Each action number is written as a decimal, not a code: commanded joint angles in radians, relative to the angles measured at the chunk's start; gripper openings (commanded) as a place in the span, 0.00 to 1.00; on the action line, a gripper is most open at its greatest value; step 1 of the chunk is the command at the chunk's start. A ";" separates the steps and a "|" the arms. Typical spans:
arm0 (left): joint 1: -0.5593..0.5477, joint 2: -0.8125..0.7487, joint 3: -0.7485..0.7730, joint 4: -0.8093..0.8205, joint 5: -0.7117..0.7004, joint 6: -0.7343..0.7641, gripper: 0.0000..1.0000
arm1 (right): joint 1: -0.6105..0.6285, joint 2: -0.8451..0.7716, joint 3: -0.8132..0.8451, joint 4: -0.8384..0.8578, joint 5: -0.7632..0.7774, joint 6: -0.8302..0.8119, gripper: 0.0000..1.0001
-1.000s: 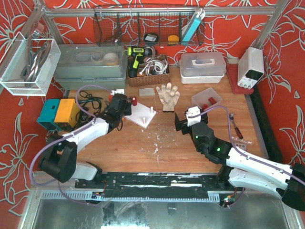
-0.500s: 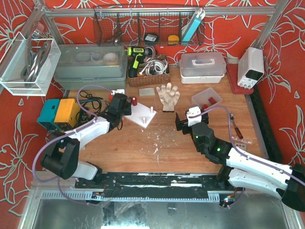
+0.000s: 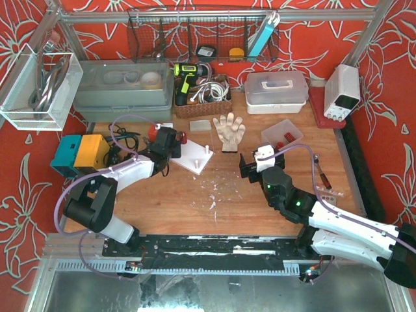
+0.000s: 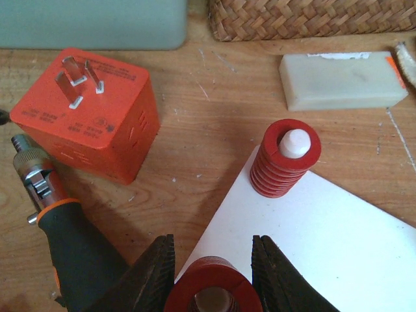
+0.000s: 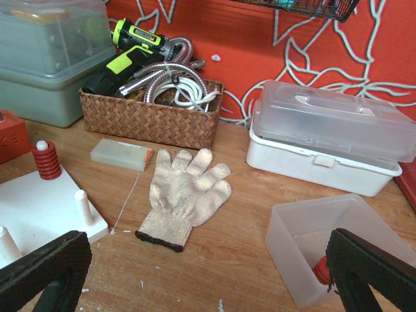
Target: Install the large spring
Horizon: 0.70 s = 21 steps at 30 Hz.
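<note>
Clamped in the left gripper (image 4: 211, 253), fingers parted just enough to hold it: large spring (image 4: 208, 289), at 6 o'clock in the wrist view, over the plate (image 4: 338, 234) edge. Right gripper (image 5: 208, 276) spread wide, empty. Risk of jamming on a peg (image 5: 81, 203) if tilted, or of skidding the plate if pressed off-centre. Scuffed wood table (image 3: 175, 195); adapter (image 4: 88, 114) and screwdriver (image 4: 62, 234) crowding at 9 o'clock.

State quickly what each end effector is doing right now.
Left end effector: closed on the large red coil spring.
Right end effector: open, empty.
</note>
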 commanded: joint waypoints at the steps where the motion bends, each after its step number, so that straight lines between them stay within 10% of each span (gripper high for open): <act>1: 0.010 0.022 0.036 0.018 -0.006 0.005 0.14 | -0.007 -0.007 -0.015 0.016 0.008 0.005 0.99; 21: -0.013 -0.226 -0.061 0.020 0.161 -0.070 0.99 | -0.126 0.069 0.027 -0.079 -0.009 0.116 0.99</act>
